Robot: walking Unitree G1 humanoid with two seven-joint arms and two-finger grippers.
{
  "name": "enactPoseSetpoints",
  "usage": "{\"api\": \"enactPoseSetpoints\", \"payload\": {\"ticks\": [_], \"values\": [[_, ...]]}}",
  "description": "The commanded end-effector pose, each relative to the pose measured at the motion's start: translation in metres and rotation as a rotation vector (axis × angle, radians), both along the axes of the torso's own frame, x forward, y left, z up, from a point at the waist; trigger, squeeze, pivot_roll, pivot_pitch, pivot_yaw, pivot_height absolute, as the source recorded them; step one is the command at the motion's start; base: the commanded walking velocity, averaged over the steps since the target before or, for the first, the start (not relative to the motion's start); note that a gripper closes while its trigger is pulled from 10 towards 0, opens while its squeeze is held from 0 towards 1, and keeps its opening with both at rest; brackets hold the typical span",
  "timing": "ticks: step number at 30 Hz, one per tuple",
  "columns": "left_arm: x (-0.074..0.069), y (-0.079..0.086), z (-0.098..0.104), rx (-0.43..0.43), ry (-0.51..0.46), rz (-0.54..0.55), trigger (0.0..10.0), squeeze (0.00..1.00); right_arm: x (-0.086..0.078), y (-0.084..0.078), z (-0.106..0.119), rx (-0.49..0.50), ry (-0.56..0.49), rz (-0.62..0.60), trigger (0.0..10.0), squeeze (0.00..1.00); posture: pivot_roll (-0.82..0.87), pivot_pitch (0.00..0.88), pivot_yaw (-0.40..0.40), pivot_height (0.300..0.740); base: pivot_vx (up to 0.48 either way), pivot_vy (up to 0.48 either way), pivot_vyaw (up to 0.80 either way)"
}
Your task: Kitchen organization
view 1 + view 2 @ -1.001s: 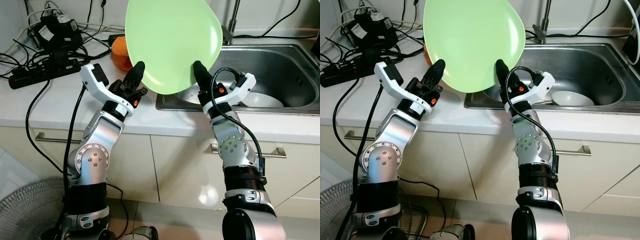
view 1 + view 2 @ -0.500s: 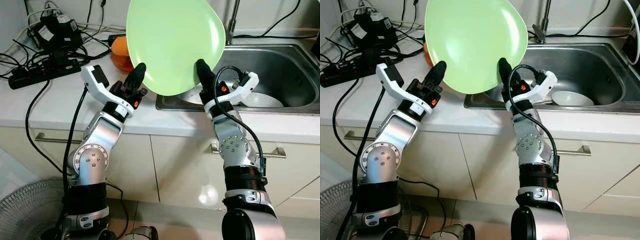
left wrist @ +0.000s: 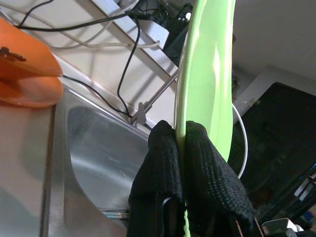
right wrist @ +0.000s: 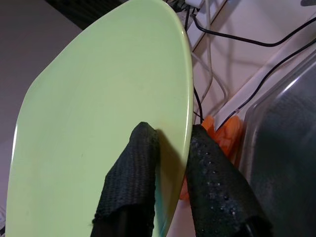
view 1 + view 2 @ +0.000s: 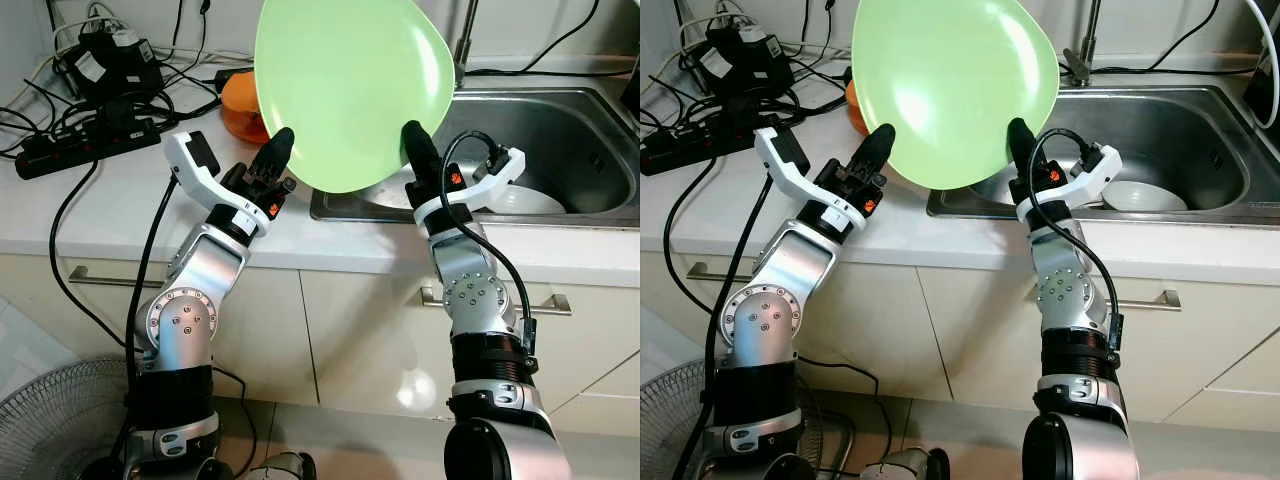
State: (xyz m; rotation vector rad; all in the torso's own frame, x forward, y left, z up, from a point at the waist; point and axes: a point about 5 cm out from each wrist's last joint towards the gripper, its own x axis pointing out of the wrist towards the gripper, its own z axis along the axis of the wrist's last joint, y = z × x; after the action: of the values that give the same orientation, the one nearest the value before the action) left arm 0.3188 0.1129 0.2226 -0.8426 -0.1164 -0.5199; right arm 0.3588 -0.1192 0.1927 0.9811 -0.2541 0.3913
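Green plate (image 5: 350, 90) upright, pinched by left gripper (image 5: 282, 143), right gripper (image 5: 413, 140) fingers parted around its rim; possibly no legible writing

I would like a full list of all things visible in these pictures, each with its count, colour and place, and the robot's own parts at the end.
plate: 1, light green, held upright above the counter's front edge, both grippers on its lower rim
orange bowl: 1, orange, on the counter behind the plate
sink: 1, steel, set in the counter on the right
white dish: 1, white, inside the sink
tap: 1, metal, behind the sink
power strip: 1, black, on the counter at far left, among black cables
counter: 1, white
cabinet handles: 2, metal, on the cream cabinet fronts
fan: 1, grey, on the floor at lower left
left gripper: 1, black fingers, shut on the plate's rim
right gripper: 1, black fingers, parted around the plate's rim
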Motion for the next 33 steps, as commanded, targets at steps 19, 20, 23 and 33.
{"api": "enactPoseSetpoints", "payload": {"ticks": [19,20,23,33], "values": [[0.006,-0.013,-0.029,0.239,0.130,0.012,10.0,0.97,-0.005,0.006,0.010,0.036,-0.054,0.041,0.0,0.00,0.16,0.037,0.125,0.740,0.000,0.000,0.00],[0.006,-0.013,-0.029,0.242,0.131,0.016,10.0,1.00,-0.005,0.007,0.010,0.038,-0.053,0.042,0.0,0.00,0.16,0.036,0.123,0.740,0.000,0.000,0.00],[0.007,-0.012,-0.031,0.257,0.136,0.021,10.0,1.00,-0.005,0.007,0.010,0.043,-0.053,0.041,0.0,0.00,0.16,0.037,0.123,0.740,0.000,0.000,0.00],[0.006,-0.014,-0.032,0.272,0.127,0.014,10.0,1.00,-0.002,0.000,0.012,0.092,-0.039,0.003,0.0,0.00,0.16,0.037,0.122,0.740,0.000,0.000,0.00]]}}
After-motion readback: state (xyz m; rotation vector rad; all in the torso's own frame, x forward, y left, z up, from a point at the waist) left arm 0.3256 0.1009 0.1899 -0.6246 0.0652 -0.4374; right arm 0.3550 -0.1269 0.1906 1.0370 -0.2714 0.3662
